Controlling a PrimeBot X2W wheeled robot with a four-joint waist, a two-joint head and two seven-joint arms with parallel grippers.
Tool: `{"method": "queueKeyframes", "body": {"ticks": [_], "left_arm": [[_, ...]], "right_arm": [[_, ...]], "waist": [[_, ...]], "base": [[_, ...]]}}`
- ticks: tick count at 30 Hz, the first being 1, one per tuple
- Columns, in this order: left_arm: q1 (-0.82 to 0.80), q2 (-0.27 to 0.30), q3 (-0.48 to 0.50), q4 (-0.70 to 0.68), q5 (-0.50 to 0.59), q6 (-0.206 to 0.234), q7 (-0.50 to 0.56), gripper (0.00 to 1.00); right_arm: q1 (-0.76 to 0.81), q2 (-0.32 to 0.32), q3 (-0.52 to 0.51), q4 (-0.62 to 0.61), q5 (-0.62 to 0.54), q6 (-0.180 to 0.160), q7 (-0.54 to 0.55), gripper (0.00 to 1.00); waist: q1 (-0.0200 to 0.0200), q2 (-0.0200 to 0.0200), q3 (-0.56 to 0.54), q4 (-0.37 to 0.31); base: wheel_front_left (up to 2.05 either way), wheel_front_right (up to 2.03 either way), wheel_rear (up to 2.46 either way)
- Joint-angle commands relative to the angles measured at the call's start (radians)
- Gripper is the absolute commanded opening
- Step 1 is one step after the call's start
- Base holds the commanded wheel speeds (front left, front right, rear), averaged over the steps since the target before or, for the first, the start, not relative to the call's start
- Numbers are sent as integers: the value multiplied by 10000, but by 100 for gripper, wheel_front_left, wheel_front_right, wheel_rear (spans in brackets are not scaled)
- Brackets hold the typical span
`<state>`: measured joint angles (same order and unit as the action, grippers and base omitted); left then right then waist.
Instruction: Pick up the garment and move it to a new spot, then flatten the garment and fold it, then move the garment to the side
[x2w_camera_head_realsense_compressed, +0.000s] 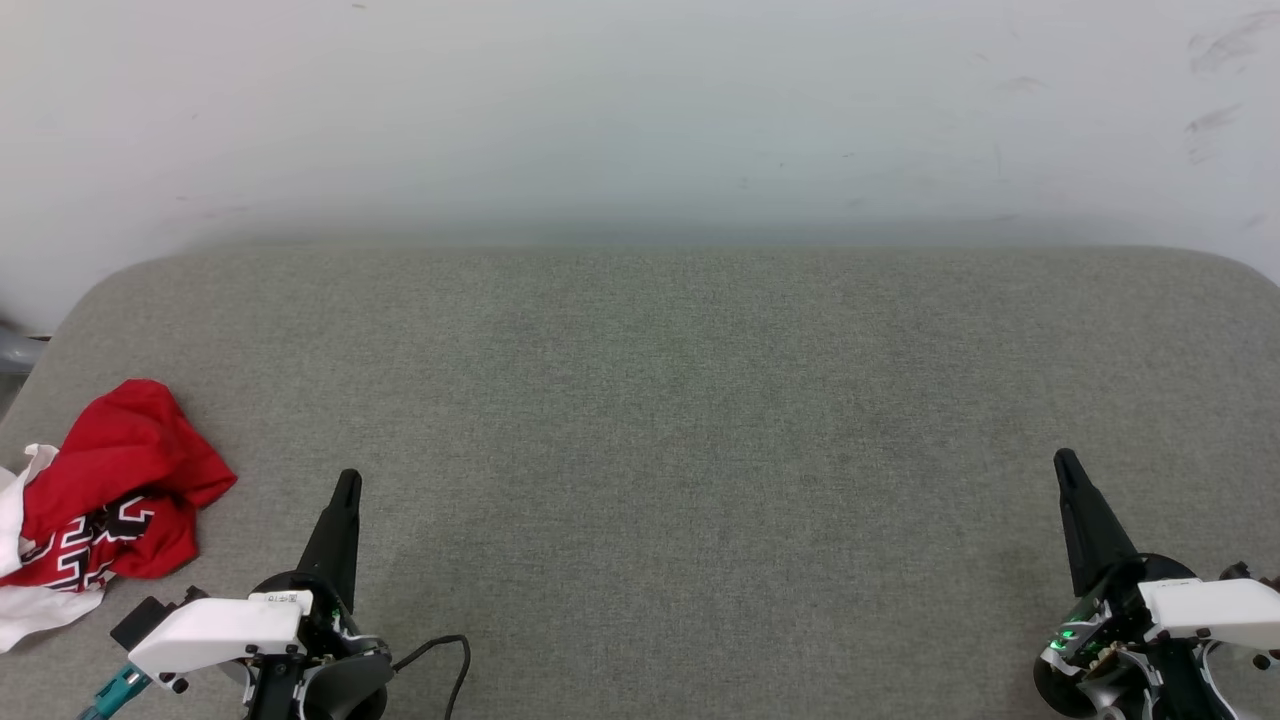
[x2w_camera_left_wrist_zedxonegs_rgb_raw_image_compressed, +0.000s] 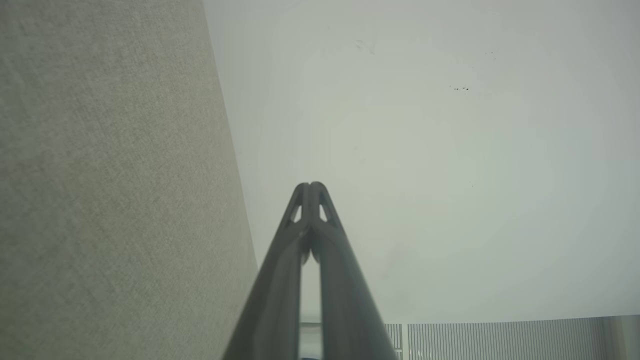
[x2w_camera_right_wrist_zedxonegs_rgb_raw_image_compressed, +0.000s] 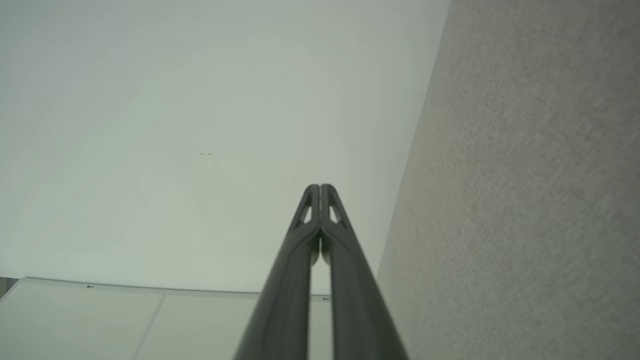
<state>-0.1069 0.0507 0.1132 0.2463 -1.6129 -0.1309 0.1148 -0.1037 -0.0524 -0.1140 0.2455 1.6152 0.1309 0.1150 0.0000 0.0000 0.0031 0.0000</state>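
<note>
Grey table (x2w_camera_head_realsense_compressed: 640, 450): garment (x2w_camera_head_realsense_compressed: 110, 480) heaped, axis unclear

Red jersey shirt (x2w_camera_head_realsense_compressed: 110, 470), white trim, black lettering, crumpled in heap, far left on grey surface.

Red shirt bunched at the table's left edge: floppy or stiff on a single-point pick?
Likely floppy: the shirt lies crumpled in soft folds, so one pinch would probably lift a drooping bundle. Probably light, as it looks like thin cloth. A push may bunch it rather than slide it, since the table cover looks woven.
</note>
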Motion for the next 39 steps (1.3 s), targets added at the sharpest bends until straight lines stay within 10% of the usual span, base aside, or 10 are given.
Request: {"method": "queueKeyframes", "body": {"ticks": [1, 39], "left_arm": [[-63, -12, 24, -10, -1, -27, 15, 0], [-63, -12, 25, -10, -1, -27, 14, 0]], "right_arm": [[-117, 44, -1, 6, -46, -3, 7, 0], [-117, 45, 0, 6, -46, -3, 5, 0]], "waist": [[0, 0, 0, 0], [0, 0, 0, 0]], "base": [[0, 0, 0], [0, 0, 0]]}}
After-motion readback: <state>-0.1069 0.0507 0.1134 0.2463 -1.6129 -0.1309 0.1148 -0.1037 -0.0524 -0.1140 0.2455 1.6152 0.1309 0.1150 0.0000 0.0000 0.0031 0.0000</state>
